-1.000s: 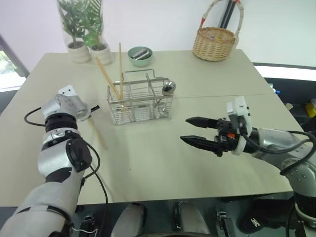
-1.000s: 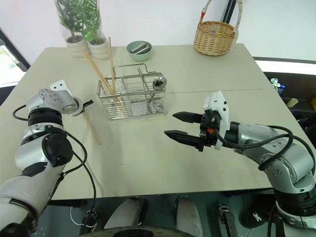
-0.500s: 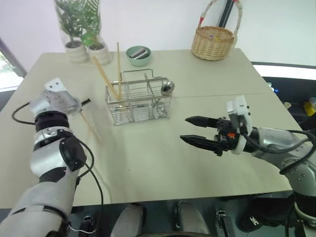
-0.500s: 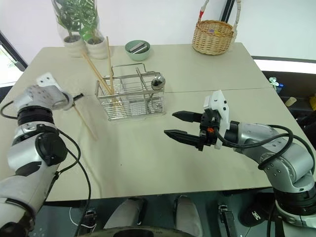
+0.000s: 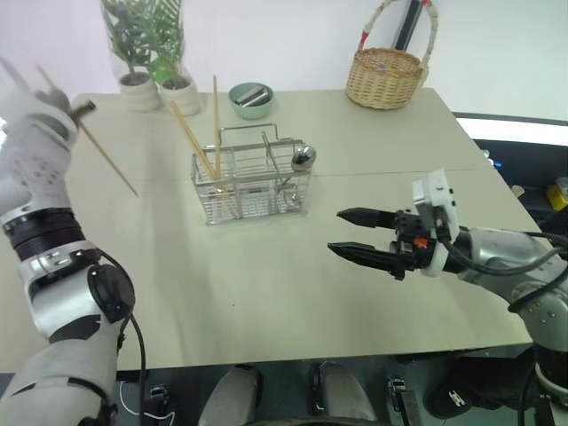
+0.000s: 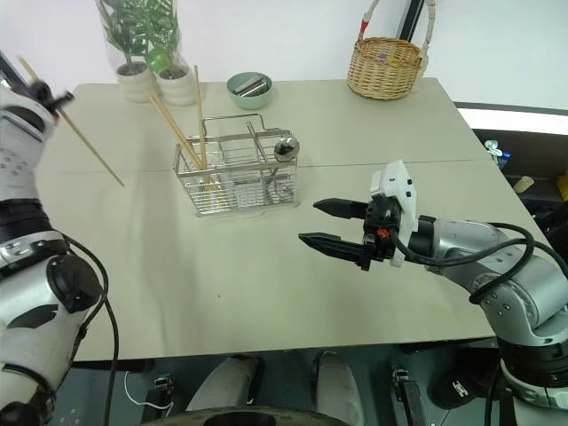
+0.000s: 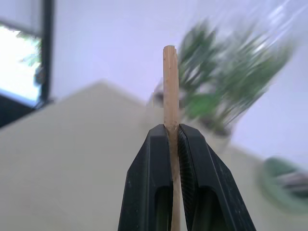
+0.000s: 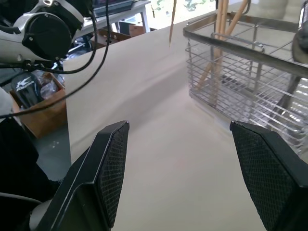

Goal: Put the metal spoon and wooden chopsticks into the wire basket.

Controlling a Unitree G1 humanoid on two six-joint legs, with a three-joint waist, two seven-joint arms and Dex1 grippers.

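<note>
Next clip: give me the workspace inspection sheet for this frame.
Surface: beige table, seam across it.
Job's things: wire basket holds three wooden chopsticks and metal spoon; fourth chopstick held in the air.
Clutter: potted plants, green bowl, wicker basket.
Grippers: left pincer shut on fourth chopstick; right pincer open, empty.
Cables: black cable along left arm.
Surroundings: white wall.

l arm raised high, left gripper clamped on a chopstick, well left of wire basket. r arm raised, right gripper spread wide, right of basket.
</note>
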